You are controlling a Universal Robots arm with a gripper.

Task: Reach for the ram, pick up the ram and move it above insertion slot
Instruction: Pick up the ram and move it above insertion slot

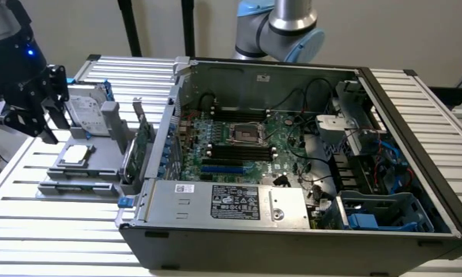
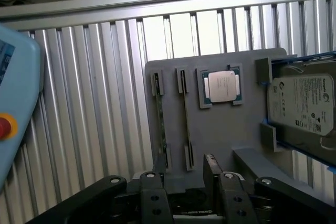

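The gripper (image 2: 184, 170) hangs low over the near end of a gray tray (image 2: 220, 135), its fingers apart. The ram (image 2: 162, 129) stands on edge in the tray's outer holder, below the fingers. A processor (image 2: 221, 86) and a hard drive (image 2: 302, 103) sit further along the tray. Well apart, inside the open computer (image 1: 215, 202), the black insertion slots (image 1: 242, 152) lie side by side.

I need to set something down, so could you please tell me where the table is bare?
Free: the slats between the tray and the table's near edge in the exterior view; the slats between tray and pendant; the strip on the case's exterior-view right. Crowded: the tray and the case's inside.
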